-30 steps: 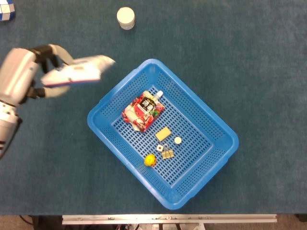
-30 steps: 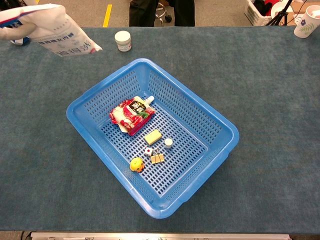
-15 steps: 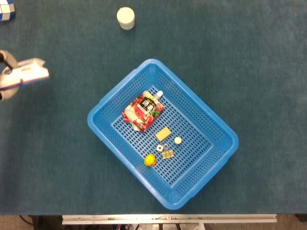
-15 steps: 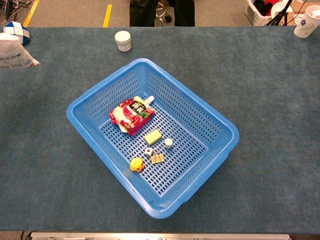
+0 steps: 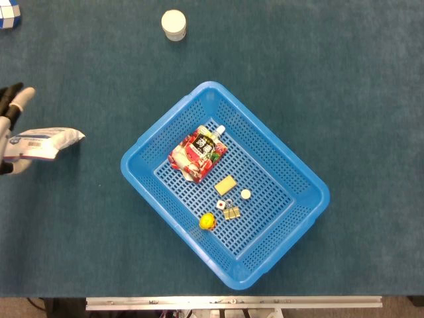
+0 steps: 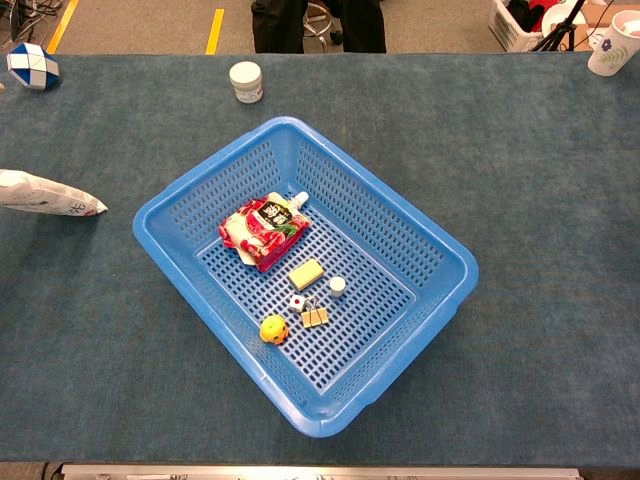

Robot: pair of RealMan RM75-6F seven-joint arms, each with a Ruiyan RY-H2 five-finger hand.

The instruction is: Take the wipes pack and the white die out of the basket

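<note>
The white wipes pack (image 5: pixel 48 142) is tilted in the air above the dark blue table, well left of the blue basket (image 5: pixel 212 87); the chest view shows the pack (image 6: pixel 48 195) at the left edge. My left hand (image 5: pixel 9 126) is at the frame's left edge by the pack's left end. Its fingers (image 5: pixel 18 99) are spread and stand off the pack. The small white die (image 5: pixel 220 205) sits on the basket floor beside a binder clip (image 5: pixel 231 212); in the chest view the die (image 6: pixel 297 301) is inside the basket (image 6: pixel 290 122). My right hand shows in neither view.
Also in the basket are a red drink pouch (image 5: pixel 197 152), a yellow block (image 5: pixel 225 185), a small white disc (image 5: pixel 246 194) and a yellow toy (image 5: pixel 207 221). On the far table stand a white jar (image 5: pixel 173 24), a blue-white puzzle cube (image 6: pixel 26 65) and a cup (image 6: pixel 612 45).
My left hand carried the wipes pack left, away from the basket, then let it go above the table. Its fingers have come off the pack.
</note>
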